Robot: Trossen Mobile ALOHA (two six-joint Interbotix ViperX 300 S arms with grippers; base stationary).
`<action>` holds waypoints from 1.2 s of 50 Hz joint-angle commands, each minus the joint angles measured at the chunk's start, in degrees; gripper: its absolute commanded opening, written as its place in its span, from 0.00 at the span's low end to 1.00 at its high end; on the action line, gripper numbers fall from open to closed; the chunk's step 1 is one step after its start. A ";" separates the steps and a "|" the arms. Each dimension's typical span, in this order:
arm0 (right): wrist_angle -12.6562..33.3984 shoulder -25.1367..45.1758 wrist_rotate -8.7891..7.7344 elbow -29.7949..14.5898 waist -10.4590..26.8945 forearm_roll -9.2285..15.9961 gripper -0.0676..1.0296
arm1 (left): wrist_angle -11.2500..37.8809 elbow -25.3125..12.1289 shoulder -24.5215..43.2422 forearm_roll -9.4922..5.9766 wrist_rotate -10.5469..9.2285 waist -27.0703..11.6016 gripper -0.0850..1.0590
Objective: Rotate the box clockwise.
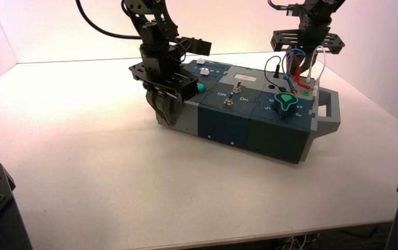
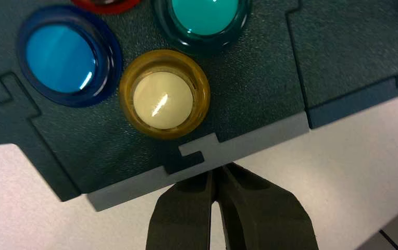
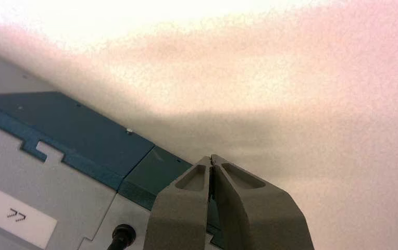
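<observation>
High view: the box (image 1: pixel 249 112) lies slantwise at mid-table (image 1: pixel 82 172), green knob (image 1: pixel 285 101) toward its right end, handle (image 1: pixel 328 110) beyond. Left gripper (image 1: pixel 166 110) hangs against the box's near-left front corner; right gripper (image 1: pixel 297 66) sits behind the far-right edge, among looped wires (image 1: pixel 296 70). Left wrist view: fingers (image 2: pixel 184 213) clenched, tips at the box's grey rim beside the yellow button (image 2: pixel 164 101); blue button (image 2: pixel 61 57) adjacent. Right wrist view: fingers (image 3: pixel 181 213) clenched, holding nothing, at the box's rear edge.
</observation>
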 commanded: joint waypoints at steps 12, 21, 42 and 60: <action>3.60 -1.14 -0.09 1.67 2.55 2.02 0.04 | -2.37 -3.60 0.62 0.26 0.35 2.64 0.05; 5.10 -1.23 -0.09 2.02 4.22 2.11 0.04 | -3.69 -4.04 0.70 0.44 0.35 4.57 0.05; 8.88 -1.41 -0.44 1.93 7.82 4.31 0.04 | -3.69 -6.24 2.46 1.14 0.53 8.17 0.05; 11.78 -2.46 -0.70 2.46 10.63 5.98 0.04 | -3.69 -9.76 5.27 1.14 1.58 10.63 0.05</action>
